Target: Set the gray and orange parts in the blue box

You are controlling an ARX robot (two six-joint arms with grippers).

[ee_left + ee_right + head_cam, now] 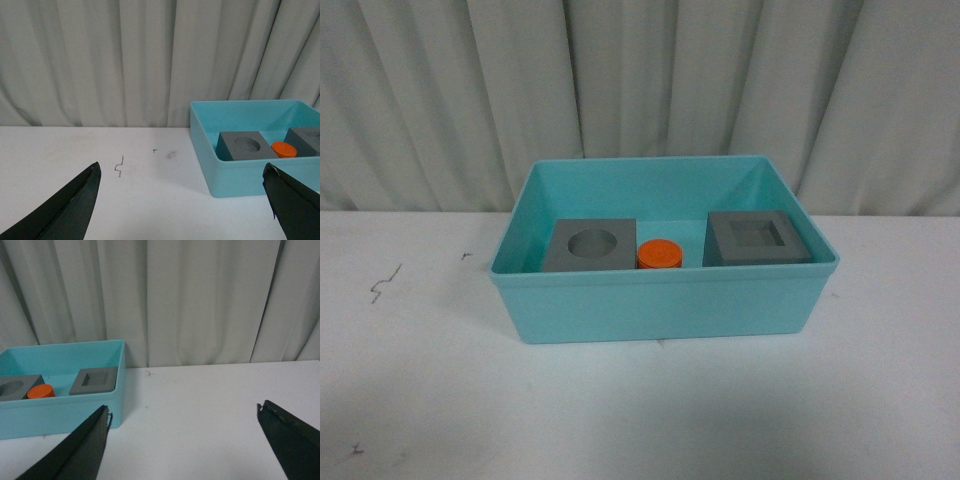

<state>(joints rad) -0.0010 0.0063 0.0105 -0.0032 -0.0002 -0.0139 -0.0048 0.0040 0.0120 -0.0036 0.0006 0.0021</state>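
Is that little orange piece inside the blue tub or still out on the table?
Inside. The orange cylinder sits within the blue box, between the two gray cubes.

The blue box's (pixel 660 300) near wall hid the lower halves of the gray cube with the round recess (pixel 590 246), the orange cylinder (pixel 659 253) and the gray cube with the square recess (pixel 756 240), and the cylinder's markings could not be seen. In each wrist view the jaws were cut off by the picture's edge. In the left wrist view the square-recess cube ran off the frame.
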